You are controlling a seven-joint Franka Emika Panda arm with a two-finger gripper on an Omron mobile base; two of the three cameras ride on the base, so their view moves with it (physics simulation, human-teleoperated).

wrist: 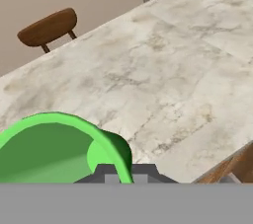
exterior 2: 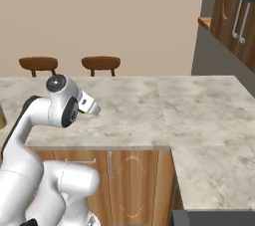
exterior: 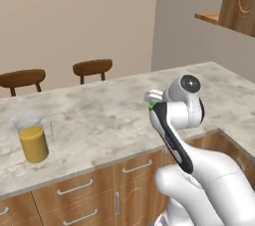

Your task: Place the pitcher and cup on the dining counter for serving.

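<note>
So the two-finger gripper [wrist: 126,176] is clamped on the rim of the small bright green tapered plastic cup [wrist: 59,151], one dark finger tip [wrist: 106,172] inside the wall and the other outside, and the cup's open mouth takes up the lower left of the hand view. From the left base camera you just catch a sliver of green at the front of the white hand, held up above the long island counter with the beige-grey marble top [exterior: 114,115], near its front edge, not touching the surface as far as I can tell. Way off to the left on that same marble top stands the clear plastic cylindrical pitcher with orange juice [exterior: 32,138], upright, well apart from the cup. Under the top are wooden drawer fronts with silver handles [exterior: 74,187], and on the far side two brown round-backed stools [exterior: 92,67] sit against the plain beige wall [exterior: 74,16].
</note>
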